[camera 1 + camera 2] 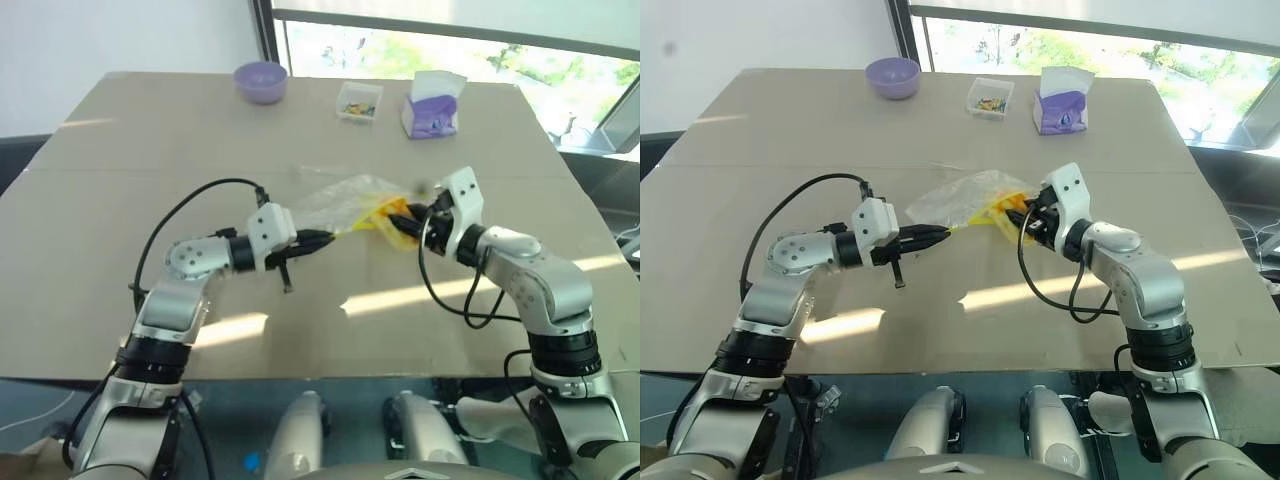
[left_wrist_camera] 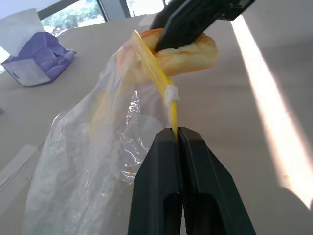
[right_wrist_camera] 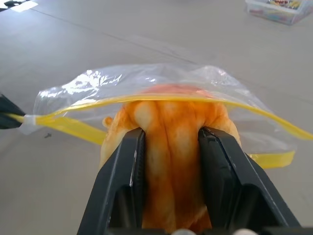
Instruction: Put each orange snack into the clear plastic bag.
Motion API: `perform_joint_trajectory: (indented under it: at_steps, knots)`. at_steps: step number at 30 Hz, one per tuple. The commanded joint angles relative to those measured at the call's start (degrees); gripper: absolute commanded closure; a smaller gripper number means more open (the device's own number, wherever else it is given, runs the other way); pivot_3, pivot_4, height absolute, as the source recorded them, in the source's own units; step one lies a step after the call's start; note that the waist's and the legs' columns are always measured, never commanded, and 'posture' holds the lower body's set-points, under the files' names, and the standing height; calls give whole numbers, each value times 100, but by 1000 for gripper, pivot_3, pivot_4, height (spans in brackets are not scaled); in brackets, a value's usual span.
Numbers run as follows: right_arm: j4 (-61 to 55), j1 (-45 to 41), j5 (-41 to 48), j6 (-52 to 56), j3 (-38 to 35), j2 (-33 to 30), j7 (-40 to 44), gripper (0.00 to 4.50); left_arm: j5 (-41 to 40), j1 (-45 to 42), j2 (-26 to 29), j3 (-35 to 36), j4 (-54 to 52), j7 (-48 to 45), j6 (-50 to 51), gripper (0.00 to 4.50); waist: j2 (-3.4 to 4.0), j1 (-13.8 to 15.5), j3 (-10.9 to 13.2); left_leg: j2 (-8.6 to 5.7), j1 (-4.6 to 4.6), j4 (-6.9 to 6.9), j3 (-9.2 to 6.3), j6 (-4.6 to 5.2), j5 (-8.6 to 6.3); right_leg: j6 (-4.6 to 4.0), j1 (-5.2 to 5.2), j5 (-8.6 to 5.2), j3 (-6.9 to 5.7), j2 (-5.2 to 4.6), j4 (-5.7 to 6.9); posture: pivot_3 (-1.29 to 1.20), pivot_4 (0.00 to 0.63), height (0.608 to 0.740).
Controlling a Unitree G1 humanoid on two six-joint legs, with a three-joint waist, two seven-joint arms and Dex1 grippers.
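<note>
Looks like an office or lab test room: large flat beige table (image 1: 120, 150) by a big window (image 1: 450, 45) with greenery outside, plain white wall (image 1: 120, 35), staged props at the far edge – lilac bowl (image 1: 260, 81), small clear box of colourful bits (image 1: 359, 102), purple tissue box (image 1: 432, 105)

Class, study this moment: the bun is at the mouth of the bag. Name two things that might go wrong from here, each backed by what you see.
1. The left gripper pinches only the thin end of the yellow seal strip; it may slip, and the clear plastic bag's mouth would close.
2. The right gripper squeezes the bun at the seal; the bun may catch on the strip and push the bag away instead of entering.
</note>
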Motion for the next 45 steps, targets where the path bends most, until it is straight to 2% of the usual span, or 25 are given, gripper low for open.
perform_joint_trajectory:
  at_steps: [1,9,16,21,26,32,40,43,45]
  knots:
    - [-60,-145,-217,-223,275,-248,137,2830,-34,-3,77,62,-157,-84,-274,4500,0,8,0,0,0,0,0,0,0,0,0,0,0,-1,-1,0,150,733]
    - [-119,-242,-627,-398,875,-542,298,2830,38,-85,115,-4,-10,-221,-631,4500,2,-4,2,0,-1,-1,2,1,0,0,-1,0,1,1,-2,0,150,733]
    - [85,-293,96,-78,76,258,21,2830,63,-137,109,-63,164,-290,-745,4500,2,-2,1,1,-1,0,1,1,0,0,-1,0,0,2,-1,0,150,733]
    - [362,-203,-121,-198,376,406,-31,2830,-13,-156,72,-107,148,-393,-779,4500,3,6,2,0,-1,0,2,1,0,0,0,0,-1,-1,-3,0,150,733]
    - [742,-449,398,-14,-322,974,-264,2830,9,-141,86,-133,52,-456,-763,4500,5,-10,3,3,-1,-1,1,1,0,0,-2,0,0,5,1,0,150,733]
    - [1142,-393,-618,-873,526,539,-229,2830,-63,-84,36,-59,-15,-392,-731,4500,6,1,4,-1,-1,-1,2,1,-1,0,-1,0,0,-1,-3,0,150,733]
    - [1192,-446,-666,-1633,547,707,7,2830,-155,-57,-87,30,10,-191,-648,4500,8,-14,5,4,-2,-7,6,1,-1,0,-10,0,8,6,2,0,150,733]
    - [1114,-397,-702,-1682,697,588,226,2019,-210,-141,-171,89,71,27,-399,4500,7,2,4,1,-2,-5,7,2,-1,1,-8,0,8,1,-1,0,150,733]
    - [1072,-363,-763,-1719,691,587,166,1093,-175,-210,-195,108,124,147,-277,4500,7,-2,5,0,-2,-4,7,2,-1,1,-7,0,8,1,-1,0,150,733]
